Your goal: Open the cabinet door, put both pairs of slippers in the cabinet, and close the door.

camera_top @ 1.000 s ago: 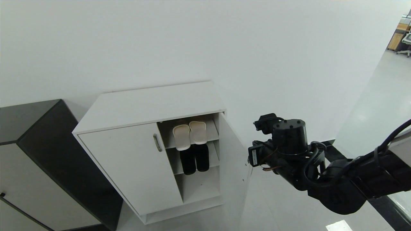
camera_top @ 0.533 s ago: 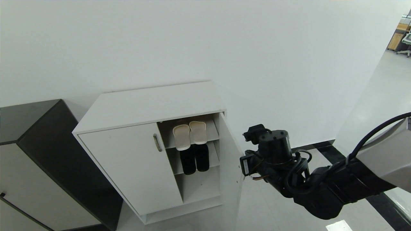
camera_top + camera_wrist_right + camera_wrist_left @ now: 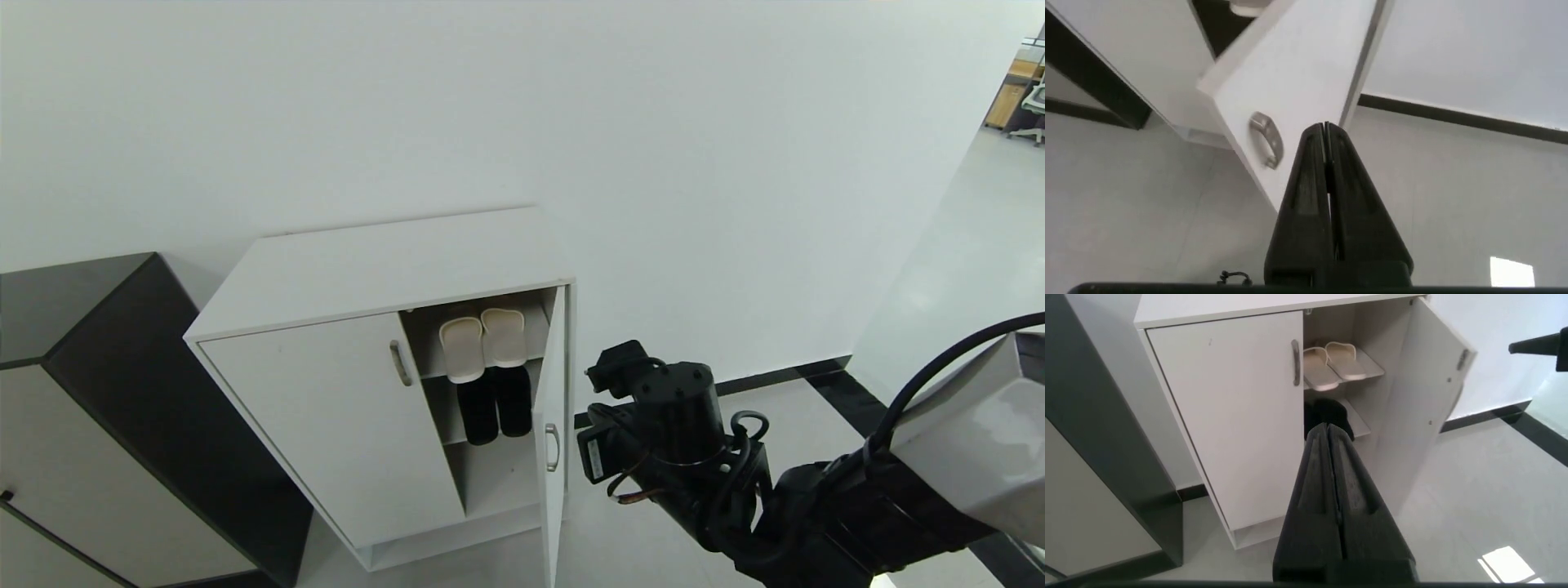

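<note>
Since a second ago the right-hand white laminate door [image 3: 553, 384] has swung from wide open to roughly half shut. Its outer face and curved brushed-metal handle [image 3: 553, 447] now show, and the right arm [image 3: 678, 425] has followed it toward 9 o'clock and downward. The right gripper [image 3: 1328, 131] has its two black fingers pressed together on nothing. Its tip sits at the door's outer face, just beside the handle, though real contact cannot be confirmed. The left gripper [image 3: 1328, 429] also has its fingers together and empty, and points at the open bay from well apart.

The boxy, flat-topped white cabinet [image 3: 384, 269] stands at about 8 o'clock in the head view, with a dark glossy cabinet [image 3: 122, 367] at its 9 o'clock. Inside, the smooth cream slippers [image 3: 483, 343] lie side by side on the top shelf. The matte black slippers [image 3: 494, 408] lie on the shelf at 6 o'clock of them. The left door [image 3: 343, 416] is shut. Both pairs look stowed, so closing the door seems to be all that remains.

The door panel is flat, hard and slick, and the gripper tip is narrow and wedge-shaped. A push that drifts toward the free edge could slide off it, or the tip could snag behind the bowed handle. The near ends of both pairs appear to hang slightly past their shelf fronts. If so, the closing door may press on the soft soles and spring back ajar. Too brisk a shove could also make the light panel rebound from the frame.
</note>
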